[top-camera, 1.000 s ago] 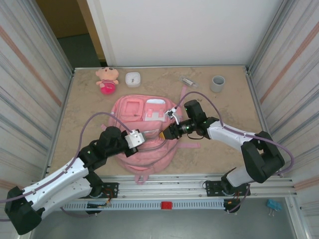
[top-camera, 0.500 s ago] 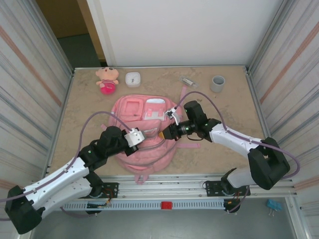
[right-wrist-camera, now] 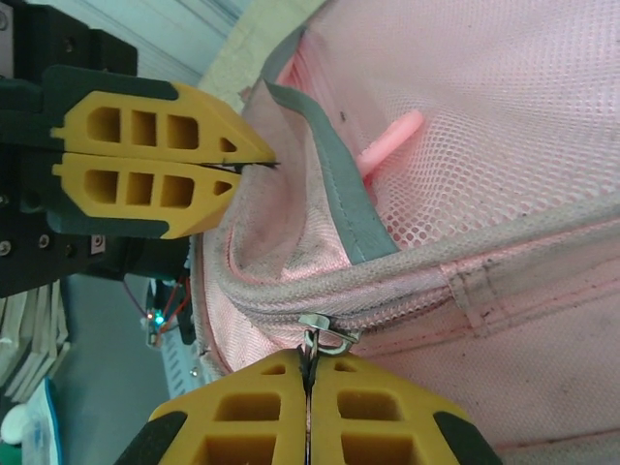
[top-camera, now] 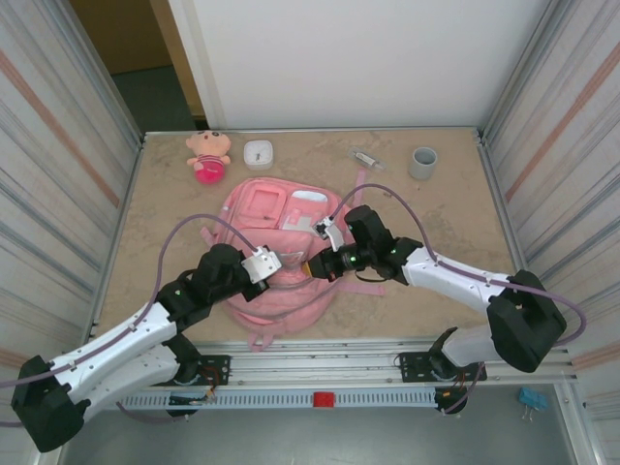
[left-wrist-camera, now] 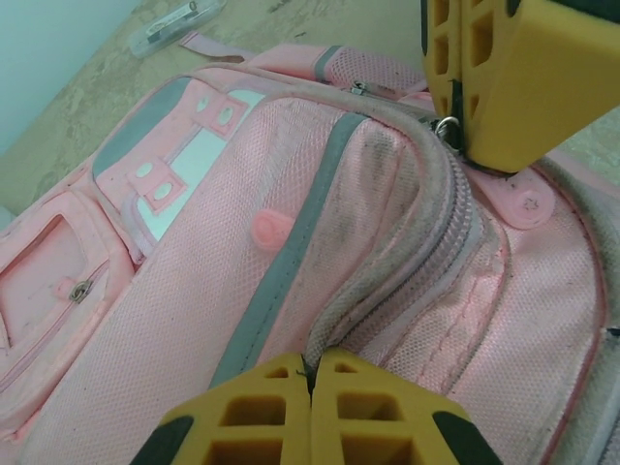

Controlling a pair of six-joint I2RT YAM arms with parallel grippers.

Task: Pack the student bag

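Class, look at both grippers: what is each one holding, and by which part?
The left gripper pinches the student bag by the fabric edge beside its zipper; the right gripper grips the zipper pull.

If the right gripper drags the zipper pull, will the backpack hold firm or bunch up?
Probably bunches: the pink backpack is soft mesh fabric, folding and sagging along the zipper. It lies fairly flat, so it is likely light and may slide on the table unless the left gripper, shut on its edge, anchors it against the right gripper on the zipper pull.
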